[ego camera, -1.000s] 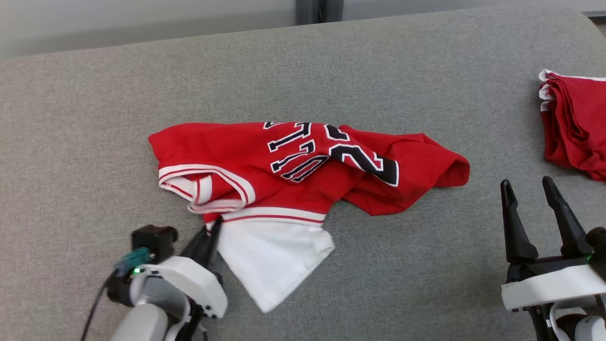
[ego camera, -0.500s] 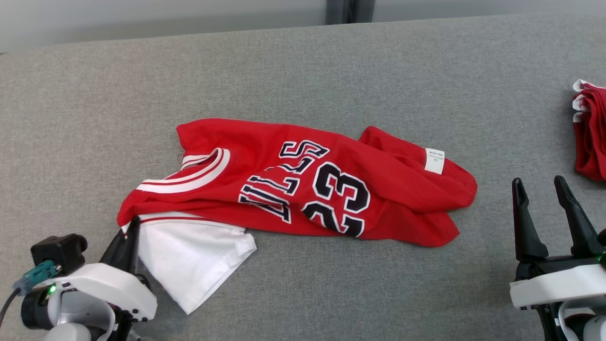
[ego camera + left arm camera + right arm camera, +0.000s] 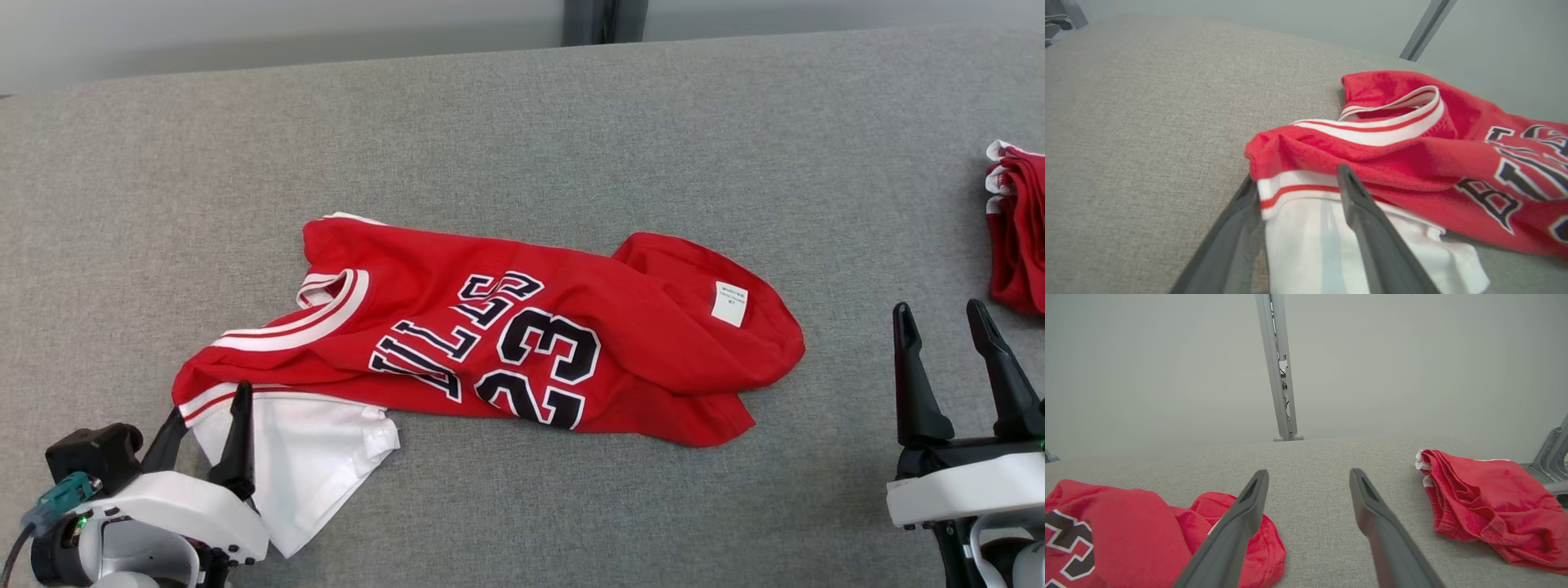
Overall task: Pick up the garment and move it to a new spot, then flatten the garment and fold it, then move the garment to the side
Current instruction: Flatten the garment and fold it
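The garment [image 3: 522,343] is a red shirt with a white sleeve [image 3: 314,457]. It lies crumpled on the grey tabletop [image 3: 522,122]. I think the flattening step comes now.

To do it well, each claw should take one end of the shirt. They should pull gently away from each other, low over the tabletop, so the folds slide out. The end farthest from the left claw [image 3: 208,404] is doubled over, with a white tag [image 3: 729,304] showing. That part likely needs opening first. The pull should be slow, because thin cloth can slip out.

The left claw has its two fingers apart and pinches nothing. The striped edge of the white sleeve lies right between those fingers. The rest of the shirt spreads away from the left claw, ahead and to its right.

The right claw [image 3: 939,310] is wide apart and holds nothing. It sits well apart from the left claw, just past the shirt's other end. A pile of red clothes [image 3: 1016,237] lies farther still from the left claw.
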Controlling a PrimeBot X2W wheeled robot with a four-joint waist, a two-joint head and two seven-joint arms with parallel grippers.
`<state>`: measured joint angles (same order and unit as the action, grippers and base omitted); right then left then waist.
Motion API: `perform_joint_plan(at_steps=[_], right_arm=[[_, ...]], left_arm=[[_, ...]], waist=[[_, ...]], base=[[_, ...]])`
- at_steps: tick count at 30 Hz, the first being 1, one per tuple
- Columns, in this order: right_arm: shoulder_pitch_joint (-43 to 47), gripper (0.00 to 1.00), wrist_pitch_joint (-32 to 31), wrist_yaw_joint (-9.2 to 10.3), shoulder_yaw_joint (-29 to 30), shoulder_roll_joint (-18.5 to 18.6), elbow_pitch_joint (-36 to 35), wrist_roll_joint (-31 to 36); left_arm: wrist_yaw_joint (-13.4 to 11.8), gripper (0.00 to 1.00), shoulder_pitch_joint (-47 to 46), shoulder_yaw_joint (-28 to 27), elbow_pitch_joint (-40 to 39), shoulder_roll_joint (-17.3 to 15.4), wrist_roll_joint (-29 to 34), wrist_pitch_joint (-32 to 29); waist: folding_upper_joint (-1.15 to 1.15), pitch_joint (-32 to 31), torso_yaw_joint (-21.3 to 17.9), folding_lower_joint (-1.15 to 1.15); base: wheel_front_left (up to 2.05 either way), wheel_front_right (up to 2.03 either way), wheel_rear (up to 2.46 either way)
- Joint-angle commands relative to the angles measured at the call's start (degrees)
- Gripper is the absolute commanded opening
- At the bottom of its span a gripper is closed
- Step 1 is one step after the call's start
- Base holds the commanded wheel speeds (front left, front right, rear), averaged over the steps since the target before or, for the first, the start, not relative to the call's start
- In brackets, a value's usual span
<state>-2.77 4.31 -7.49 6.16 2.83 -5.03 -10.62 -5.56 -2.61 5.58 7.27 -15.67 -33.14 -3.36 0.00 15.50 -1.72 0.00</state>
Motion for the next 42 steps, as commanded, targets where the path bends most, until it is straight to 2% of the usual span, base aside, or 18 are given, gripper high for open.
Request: perform_joint_plan(at_steps=[1,8,14,19,31,37,42], right_arm=[[-0.28,1.0,-0.04,-0.01,-0.04,0.19,0.03,0.05],[0.59,1.0,-0.32,-0.01,-0.52,0.21,-0.18,0.43],[1.51,1.0,-1.37,-0.01,-0.69,0.21,-0.69,1.17],[2.66,1.0,-2.21,-0.01,-1.16,0.21,-1.35,1.35],[3.79,1.0,-3.32,-0.01,-0.49,0.21,-0.85,0.93],[3.52,1.0,-3.99,-0.01,1.42,0.48,4.27,0.64],[0.53,1.0,-4.02,-0.01,0.82,1.93,10.2,-0.72]], left_arm=[[-0.54,1.0,-1.13,0.38,-0.21,0.24,1.64,2.42],[-3.11,1.0,-2.82,1.2,-1.34,1.53,7.65,13.04],[-3.62,1.0,-3.75,1.95,-3.51,1.18,10.42,16.13],[-4.59,1.0,-1.67,2.98,-5.55,0.91,11.36,14.86],[-4.7,1.0,-0.54,4.05,-6.68,1.05,10.41,13.14],[-4.33,1.0,-1.6,4.56,-6.87,1.25,10.42,13.45],[-4.18,1.0,-2.7,5.12,-7.05,1.52,10.41,13.83]], waist=[[0.0,-0.48,0.0,0.0],[0.0,-2.87,0.69,0.0],[0.0,-5.13,1.31,0.0],[0.0,-6.74,1.57,0.0],[0.0,-6.38,2.44,0.0],[0.0,-5.45,3.38,0.0],[0.0,-3.67,4.46,0.0]], base=[[0.0,0.0,0.0],[0.0,0.0,0.0],[0.0,0.0,0.0],[0.0,0.0,0.0],[0.0,0.0,0.0],[0.0,0.0,0.0],[0.0,0.0,0.0]])
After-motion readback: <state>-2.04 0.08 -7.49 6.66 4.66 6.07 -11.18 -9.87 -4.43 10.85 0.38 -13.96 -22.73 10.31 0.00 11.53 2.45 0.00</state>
